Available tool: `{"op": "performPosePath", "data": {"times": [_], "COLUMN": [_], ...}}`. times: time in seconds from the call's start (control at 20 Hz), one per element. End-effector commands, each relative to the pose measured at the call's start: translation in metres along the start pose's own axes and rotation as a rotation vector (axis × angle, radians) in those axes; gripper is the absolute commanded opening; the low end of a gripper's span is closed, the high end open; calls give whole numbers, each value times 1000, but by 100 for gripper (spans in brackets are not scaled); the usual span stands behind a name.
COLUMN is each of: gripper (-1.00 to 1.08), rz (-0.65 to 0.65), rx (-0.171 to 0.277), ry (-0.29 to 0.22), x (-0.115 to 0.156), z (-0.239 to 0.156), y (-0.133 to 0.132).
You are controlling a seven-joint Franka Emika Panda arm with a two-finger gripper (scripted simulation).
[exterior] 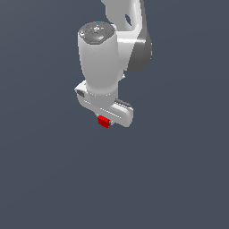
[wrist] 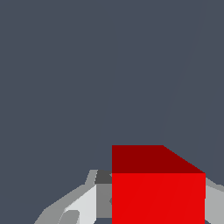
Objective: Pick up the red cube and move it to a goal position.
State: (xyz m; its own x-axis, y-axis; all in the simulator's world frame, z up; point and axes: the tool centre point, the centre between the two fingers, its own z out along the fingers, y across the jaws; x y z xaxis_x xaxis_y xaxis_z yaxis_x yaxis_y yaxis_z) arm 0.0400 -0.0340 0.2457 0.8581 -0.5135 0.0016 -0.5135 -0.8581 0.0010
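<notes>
The red cube (exterior: 103, 121) is tiny and bright red. It pokes out just under the white gripper (exterior: 106, 120) hand in the exterior view. In the wrist view the red cube (wrist: 157, 192) fills the space between the grey fingers (wrist: 83, 203), which press on its sides. The gripper is shut on the cube. The fingers are mostly hidden by the hand in the exterior view. No goal marker shows in either view.
The white arm (exterior: 103, 58) rises from the hand toward the top of the exterior view. Around it there is only a plain dark grey-blue surface (exterior: 179, 179).
</notes>
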Motion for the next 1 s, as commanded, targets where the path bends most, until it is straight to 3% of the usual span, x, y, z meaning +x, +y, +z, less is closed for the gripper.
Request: {"op": "performPosePath", "data": {"times": [0.0, 0.45, 0.95], "gripper": [-100, -100, -100], "rz": [0, -1, -1], "rx": [0, 0, 1], "ry": [-1, -1, -2], "x": [8, 27, 33], "z": [-19, -59, -70], "y": [-3, -11, -14]}}
